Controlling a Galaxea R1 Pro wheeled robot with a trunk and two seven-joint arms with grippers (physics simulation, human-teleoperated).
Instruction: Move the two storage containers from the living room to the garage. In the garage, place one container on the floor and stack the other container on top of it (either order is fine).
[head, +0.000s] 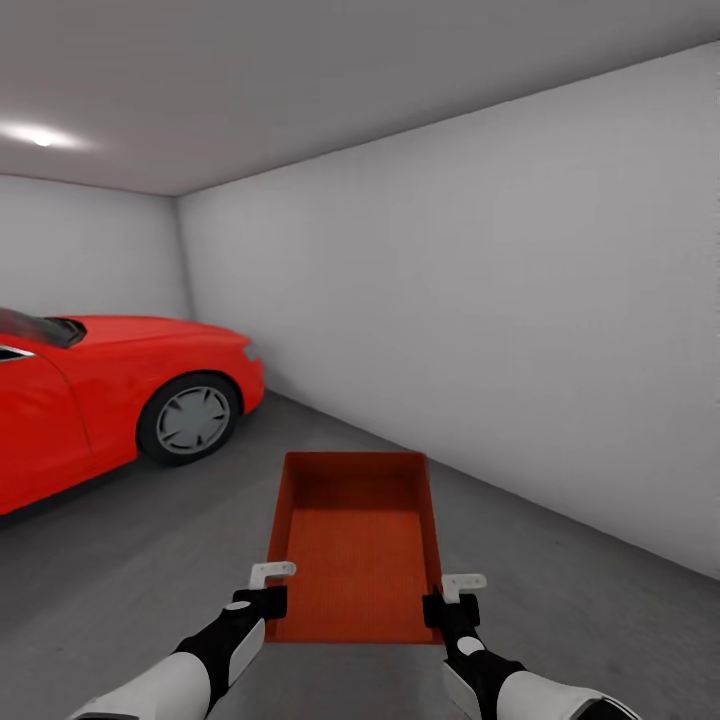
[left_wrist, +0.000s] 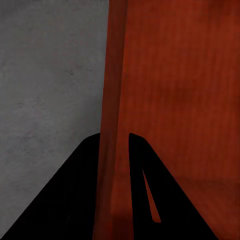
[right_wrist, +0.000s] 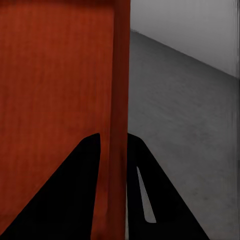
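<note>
Red-orange storage container (head: 353, 545) held out front over grey garage floor (head: 120, 580), near red car (head: 110, 400). Left gripper (head: 268, 590) and right gripper (head: 448, 597) each clenched on side wall. Lower both level, release together.

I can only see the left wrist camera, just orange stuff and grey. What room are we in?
Observer: A garage: a red car is parked ahead on the left, on the grey floor.
Operator: What's the orange thing?
Observer: An open-top storage container, empty inside.
Operator: Is my other gripper helping?
Observer: Yes. The right gripper is pinching the container's right wall, just as the left gripper pinches the left wall.
Operator: Is there a wall nearby?
Observer: A plain white wall runs along the right side.
</note>
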